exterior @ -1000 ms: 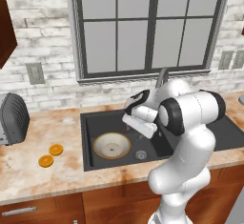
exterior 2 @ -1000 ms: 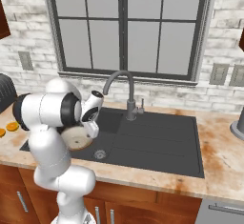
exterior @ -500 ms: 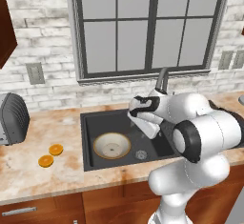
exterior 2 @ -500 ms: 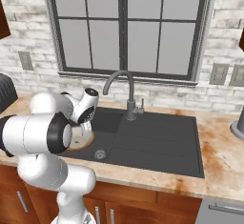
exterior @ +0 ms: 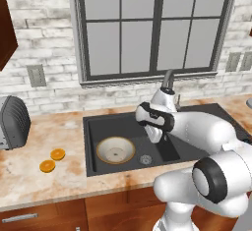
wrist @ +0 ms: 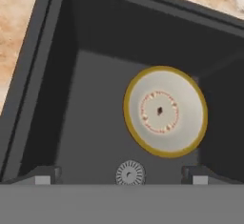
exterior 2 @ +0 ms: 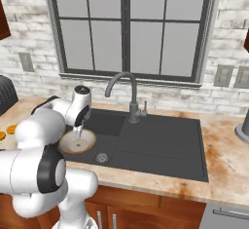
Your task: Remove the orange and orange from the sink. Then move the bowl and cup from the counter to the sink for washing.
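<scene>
The bowl point(exterior: 115, 150) lies in the left basin of the black sink point(exterior: 98, 126), cream inside with a tan rim. Beside the bowl is the round drain point(exterior: 145, 159). My gripper point(exterior: 156, 136) hangs open and empty over the basin, just right of the bowl and apart from it. In the hand view the bowl point(wrist: 165, 111) sits above and right of the open gripper point(wrist: 120, 176), with the drain point(wrist: 130, 173) between the fingertips. Two oranges point(exterior: 57, 154) point(exterior: 47, 166) rest on the counter point(exterior: 29, 176) left of the sink. The cup is out of view.
The curved dark faucet point(exterior 2: 121, 79) rises behind the sink, close to my forearm. A ribbed drainboard point(exterior 2: 165, 145) takes up the sink's right half. A dark toaster point(exterior: 12, 122) stands at the far left, and a dark object point(exterior 2: 242, 130) on the counter at the far right.
My arm has folded forward and low, its big links swinging down toward the front. The hand stays over the basin near the bowl, still open. Bowl and oranges have not moved.
</scene>
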{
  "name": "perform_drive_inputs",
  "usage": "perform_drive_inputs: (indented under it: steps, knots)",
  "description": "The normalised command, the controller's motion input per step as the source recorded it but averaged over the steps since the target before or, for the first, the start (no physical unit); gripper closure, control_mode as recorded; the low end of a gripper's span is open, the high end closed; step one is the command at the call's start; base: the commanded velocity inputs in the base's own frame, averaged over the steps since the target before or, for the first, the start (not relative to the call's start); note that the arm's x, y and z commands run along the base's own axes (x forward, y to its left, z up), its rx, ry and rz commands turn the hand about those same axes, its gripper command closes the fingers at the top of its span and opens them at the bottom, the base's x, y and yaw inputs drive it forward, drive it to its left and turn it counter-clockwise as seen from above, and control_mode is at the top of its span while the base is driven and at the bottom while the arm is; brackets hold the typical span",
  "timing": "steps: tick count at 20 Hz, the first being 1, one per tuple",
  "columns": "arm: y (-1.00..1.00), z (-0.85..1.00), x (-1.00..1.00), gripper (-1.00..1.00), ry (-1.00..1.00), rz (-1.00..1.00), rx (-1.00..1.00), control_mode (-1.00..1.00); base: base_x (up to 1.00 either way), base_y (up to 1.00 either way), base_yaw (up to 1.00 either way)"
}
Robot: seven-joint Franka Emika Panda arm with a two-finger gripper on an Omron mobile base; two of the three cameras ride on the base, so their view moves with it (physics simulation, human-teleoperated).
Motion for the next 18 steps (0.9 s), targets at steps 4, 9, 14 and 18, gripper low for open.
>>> perform_drive_inputs:
  steps: [4,9,14,18]
  knots:
    - [-0.07,0.38,-0.33,-1.00,0.14,-0.38,0.03,-1.00,0.00,0.00,0.00]
    - [-0.10,0.34,-0.31,-1.00,0.15,-0.43,0.04,-1.00,0.00,0.00,0.00]
    - [-0.11,0.27,-0.32,-1.00,0.10,-0.48,0.03,-1.00,0.00,0.00,0.00]
    - [-0.11,0.24,-0.33,-1.00,0.13,-0.49,0.05,-1.00,0.00,0.00,0.00]
